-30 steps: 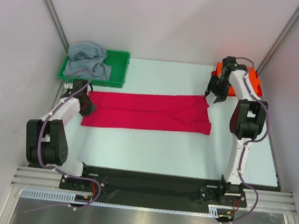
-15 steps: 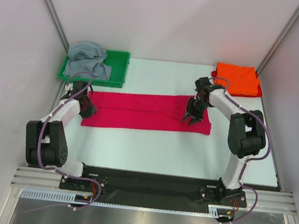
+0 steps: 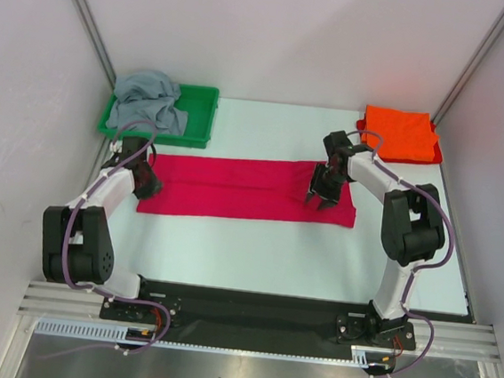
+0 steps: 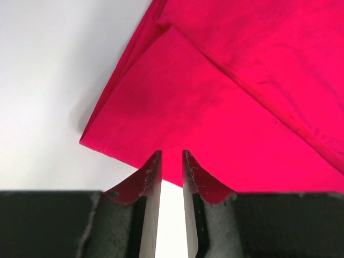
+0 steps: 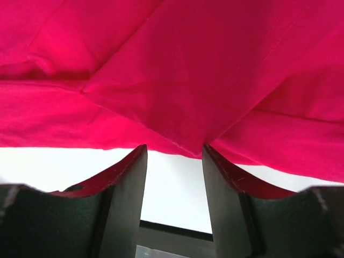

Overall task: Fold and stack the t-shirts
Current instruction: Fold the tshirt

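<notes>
Right now your crimson shirt (image 3: 248, 187) lies flat across the middle of the table (image 3: 255, 252), folded into a long band that runs left to right. Its layers overlap lengthwise, and stitched hems show in both wrist views. The orange shirt (image 3: 400, 134) sits folded at the far right corner, well apart from the crimson one. The grey shirt (image 3: 149, 99) is heaped loosely in the green tray (image 3: 201, 117) at the far left corner, bunched in the tray's left half.

Your left gripper (image 3: 148, 182) is at the band's left end, on its near corner. The left arm reaches forward along the table's left side from its base, with the wrist bent down to the cloth. In the left wrist view its fingers (image 4: 153, 172) stand with only a narrow gap and the cloth's edge crosses right at the tips. You cannot tell from this whether the cloth is pinched.

Your right gripper (image 3: 320, 196) points down onto the band near its right end, a little in from the edge. The right arm rises from its base, then the forearm reaches left over the cloth. In the right wrist view its fingers (image 5: 129, 172) stand well parted, the near hem lying across the gap between the tips and nothing clamped.
</notes>
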`<state>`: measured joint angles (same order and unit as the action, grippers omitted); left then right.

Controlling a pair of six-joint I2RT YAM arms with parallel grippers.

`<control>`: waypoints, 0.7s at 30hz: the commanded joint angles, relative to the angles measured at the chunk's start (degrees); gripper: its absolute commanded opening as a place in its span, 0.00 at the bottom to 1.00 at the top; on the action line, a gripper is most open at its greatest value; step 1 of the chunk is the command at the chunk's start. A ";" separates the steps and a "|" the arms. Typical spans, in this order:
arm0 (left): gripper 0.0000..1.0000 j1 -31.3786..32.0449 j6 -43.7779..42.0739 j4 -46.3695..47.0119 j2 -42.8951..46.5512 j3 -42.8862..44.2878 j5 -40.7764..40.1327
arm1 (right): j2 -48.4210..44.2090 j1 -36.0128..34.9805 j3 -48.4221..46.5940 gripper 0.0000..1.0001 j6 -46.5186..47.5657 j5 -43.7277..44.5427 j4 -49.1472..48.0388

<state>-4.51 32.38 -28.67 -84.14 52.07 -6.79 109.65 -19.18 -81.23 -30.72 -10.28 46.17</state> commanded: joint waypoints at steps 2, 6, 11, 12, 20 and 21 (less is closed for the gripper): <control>0.26 0.21 -1.36 0.01 1.79 0.92 0.19 | 0.13 0.46 -0.95 0.51 0.04 2.64 -0.29; 0.25 0.29 -1.09 0.10 1.52 0.92 0.63 | 1.45 0.37 -1.21 0.51 -0.04 2.03 -0.55; 0.25 0.21 -1.27 0.10 1.70 0.92 0.37 | 2.41 0.11 -1.91 0.46 -0.30 2.64 -0.38; 0.25 0.29 -1.18 0.10 1.70 0.84 0.37 | 2.42 0.11 -2.00 0.45 -0.48 2.72 -0.47; 0.25 0.21 -1.27 0.19 1.78 0.57 -0.07 | 4.00 0.11 -4.19 0.03 0.05 3.42 -0.47; 0.25 0.21 -1.35 0.19 1.78 0.57 -0.07 | 4.35 0.19 -5.94 0.00 0.13 3.52 0.14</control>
<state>-4.51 32.36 -28.82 -84.07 52.07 -6.81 113.25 -18.94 -82.78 -30.96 -7.97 46.15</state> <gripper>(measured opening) 0.251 0.039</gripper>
